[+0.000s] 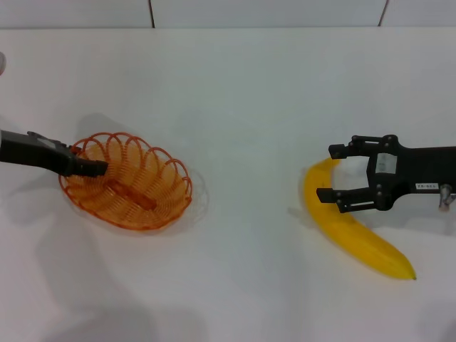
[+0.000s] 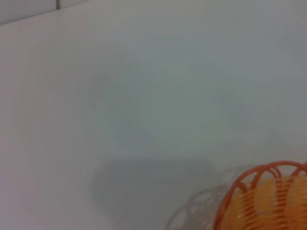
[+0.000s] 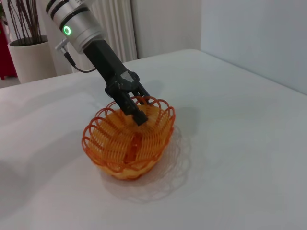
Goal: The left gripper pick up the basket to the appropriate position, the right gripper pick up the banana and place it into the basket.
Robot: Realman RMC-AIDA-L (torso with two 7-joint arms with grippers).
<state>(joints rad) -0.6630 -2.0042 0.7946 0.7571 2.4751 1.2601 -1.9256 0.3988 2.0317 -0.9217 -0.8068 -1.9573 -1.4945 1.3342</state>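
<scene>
The orange wire basket (image 1: 135, 187) sits on the white table at the left. My left gripper (image 1: 96, 169) reaches in from the left and is closing on the basket's far-left rim. The right wrist view shows this, with one finger inside the basket (image 3: 129, 143) and the left gripper (image 3: 134, 109) under its green-lit arm. The left wrist view shows only a piece of the basket's rim (image 2: 268, 191). The yellow banana (image 1: 356, 239) lies at the right. My right gripper (image 1: 329, 173) is open, its fingers well above the banana's upper end.
The white table (image 1: 235, 107) runs to a back edge at the top of the head view, with open surface between basket and banana. Beyond the table, the right wrist view shows a potted plant (image 3: 29, 55) and a radiator (image 3: 115, 24).
</scene>
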